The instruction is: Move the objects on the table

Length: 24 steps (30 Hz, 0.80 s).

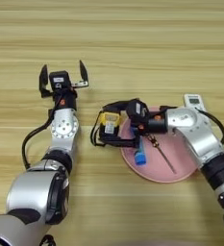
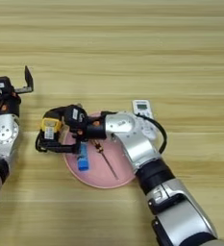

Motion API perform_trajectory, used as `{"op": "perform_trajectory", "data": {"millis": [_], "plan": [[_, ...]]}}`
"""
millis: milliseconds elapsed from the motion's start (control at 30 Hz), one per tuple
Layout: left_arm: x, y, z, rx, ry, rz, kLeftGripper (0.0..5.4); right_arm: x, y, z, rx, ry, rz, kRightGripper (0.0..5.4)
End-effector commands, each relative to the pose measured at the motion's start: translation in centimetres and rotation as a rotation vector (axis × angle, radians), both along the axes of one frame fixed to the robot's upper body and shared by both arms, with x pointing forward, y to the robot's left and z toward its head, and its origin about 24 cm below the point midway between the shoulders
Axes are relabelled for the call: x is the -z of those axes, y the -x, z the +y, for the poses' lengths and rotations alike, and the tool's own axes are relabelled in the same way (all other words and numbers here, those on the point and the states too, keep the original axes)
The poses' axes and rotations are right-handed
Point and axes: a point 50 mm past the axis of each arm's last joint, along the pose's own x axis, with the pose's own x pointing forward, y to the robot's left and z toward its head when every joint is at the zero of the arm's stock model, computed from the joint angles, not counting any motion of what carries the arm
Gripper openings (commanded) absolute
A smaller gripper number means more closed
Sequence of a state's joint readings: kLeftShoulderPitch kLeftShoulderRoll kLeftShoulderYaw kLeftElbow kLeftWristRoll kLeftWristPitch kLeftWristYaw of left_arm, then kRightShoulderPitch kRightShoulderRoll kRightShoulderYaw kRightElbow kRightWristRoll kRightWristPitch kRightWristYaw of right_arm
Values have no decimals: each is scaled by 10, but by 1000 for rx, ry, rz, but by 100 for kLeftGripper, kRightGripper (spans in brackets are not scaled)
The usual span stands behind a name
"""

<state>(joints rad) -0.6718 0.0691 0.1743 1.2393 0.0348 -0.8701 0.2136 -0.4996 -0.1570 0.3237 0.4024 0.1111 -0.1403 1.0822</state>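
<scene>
**Op:** My right gripper point(image 1: 109, 124) reaches leftward across the plate point(image 1: 180, 166), and its black fingers are closed on the tape point(image 1: 108, 122). The tape sits just off the plate's left rim, touching or held above the table point(image 1: 132, 38); I can't tell which. Its strap point(image 1: 94, 134) loops out to the left.

**Spotter:** And the left arm?

**Op:** The left gripper point(image 1: 64, 77) is parked further left and a bit further up the table, fingers spread wide, holding nothing. It's well apart from the tape.

**Spotter:** What else is there to move?

**Op:** The glue point(image 1: 140, 157) and the driver point(image 1: 161, 153) both lie on the plate. The driver's long axis runs diagonally, handle near my right wrist and tip towards the plate's lower right. The remote point(image 1: 194, 101) lies on the table just beyond the plate's upper right rim, partly behind my right forearm.

**Spotter:** So which arm for what?

**Op:** My judgement: the right one has the tape and is nearer to everything else too.
</scene>
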Motion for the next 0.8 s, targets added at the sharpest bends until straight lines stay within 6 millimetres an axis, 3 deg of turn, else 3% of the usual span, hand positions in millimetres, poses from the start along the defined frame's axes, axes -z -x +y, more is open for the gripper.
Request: {"op": "perform_trajectory", "data": {"millis": [33, 433, 800], "plan": [[-1, -1, 0, 1, -5, 3, 540, -20, -8, -10, 28, -46, -40, 431], [-1, -1, 0, 1, -6, 3, 540, -42, -23, -50, 179, -114, -62, 431], [-1, -1, 1, -1, -6, 8, 540, -63, -49, -108, 449, -154, -121, 431]]}}
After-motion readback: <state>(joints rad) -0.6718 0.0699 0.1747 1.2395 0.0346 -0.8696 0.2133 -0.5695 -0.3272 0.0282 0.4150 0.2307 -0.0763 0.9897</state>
